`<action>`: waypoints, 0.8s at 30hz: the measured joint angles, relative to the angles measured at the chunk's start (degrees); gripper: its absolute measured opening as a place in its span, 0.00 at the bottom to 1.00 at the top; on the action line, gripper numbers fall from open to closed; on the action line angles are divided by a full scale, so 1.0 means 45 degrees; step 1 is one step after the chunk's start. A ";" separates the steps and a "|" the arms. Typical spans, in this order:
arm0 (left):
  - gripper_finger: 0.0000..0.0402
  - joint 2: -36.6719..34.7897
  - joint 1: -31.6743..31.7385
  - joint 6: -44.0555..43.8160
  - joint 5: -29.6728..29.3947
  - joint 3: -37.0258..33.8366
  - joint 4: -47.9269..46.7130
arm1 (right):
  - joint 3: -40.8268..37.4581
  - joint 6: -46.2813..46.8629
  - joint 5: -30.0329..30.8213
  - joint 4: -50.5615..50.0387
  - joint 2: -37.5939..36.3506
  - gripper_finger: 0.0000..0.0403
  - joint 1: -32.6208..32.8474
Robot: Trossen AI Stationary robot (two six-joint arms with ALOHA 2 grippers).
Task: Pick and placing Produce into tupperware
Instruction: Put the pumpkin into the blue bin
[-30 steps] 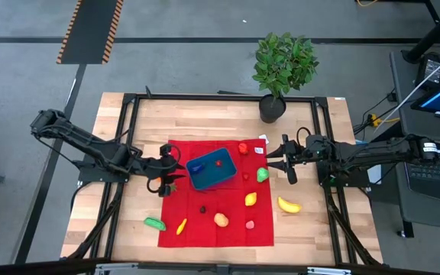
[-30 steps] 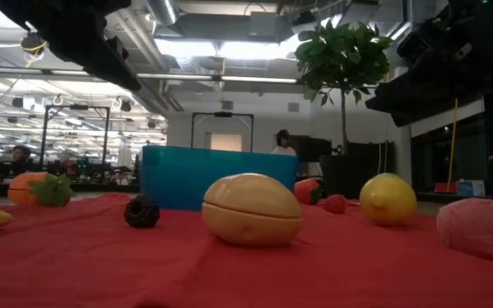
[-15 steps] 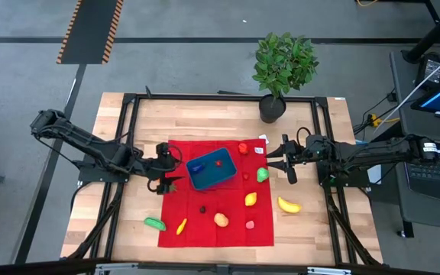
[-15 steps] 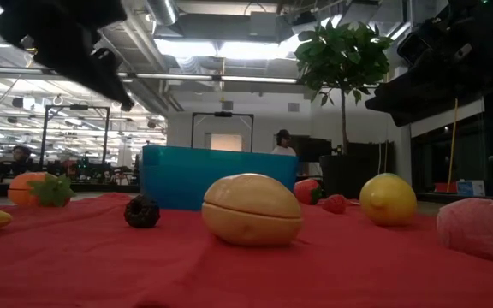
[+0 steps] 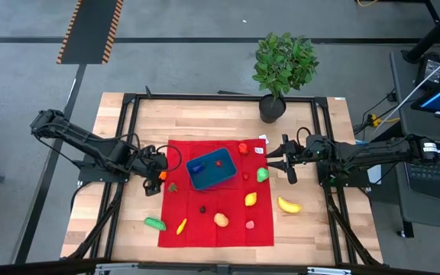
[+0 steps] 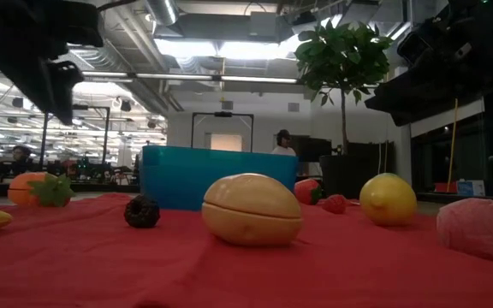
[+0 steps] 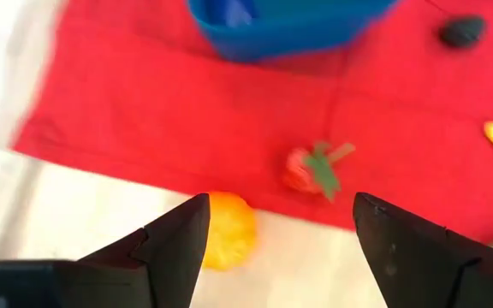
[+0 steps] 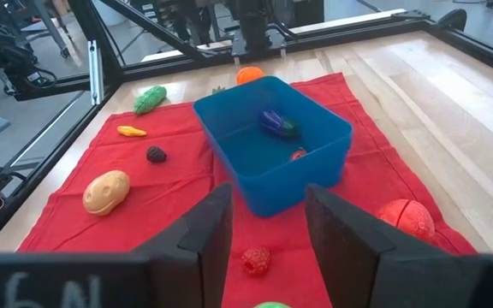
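Worktop [image 5: 205, 114] of light wood carries a red cloth [image 5: 216, 229], and on the cloth stands the blue tupperware [image 5: 212, 173]. Inside it lie only a dark purple piece [image 8: 277, 123] and a small red one [image 8: 297, 155], so I judge the task is near its beginning. Most produce is outside: a tan piece [image 5: 221, 219], a yellow lemon [image 5: 250, 199], a banana [image 5: 288, 205], a green piece [image 5: 262, 175] and some smaller ones. The left tool [image 5: 156, 169] hangs over the cloth's left edge, fingers spread and empty, above an orange [image 7: 227, 229] and a strawberry [image 7: 312, 168]. The right tool [image 5: 272, 161] waits near the cloth's right edge, its fingers partly apart, holding nothing.
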 joint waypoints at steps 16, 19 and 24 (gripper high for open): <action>0.69 0.0032 0.0010 -0.0483 0.1224 -0.0001 0.0000 | 0.0000 -0.0090 -0.0005 0.0119 -0.0005 0.37 0.0002; 0.69 0.0053 0.0010 -0.0800 0.0772 0.0000 -0.0159 | 0.0000 -0.0090 -0.0005 0.0114 -0.0005 0.37 0.0002; 0.69 0.0058 0.0010 -0.1100 0.0369 -0.0009 -0.0814 | 0.0000 -0.0301 -0.0005 0.0109 -0.0005 0.37 0.0002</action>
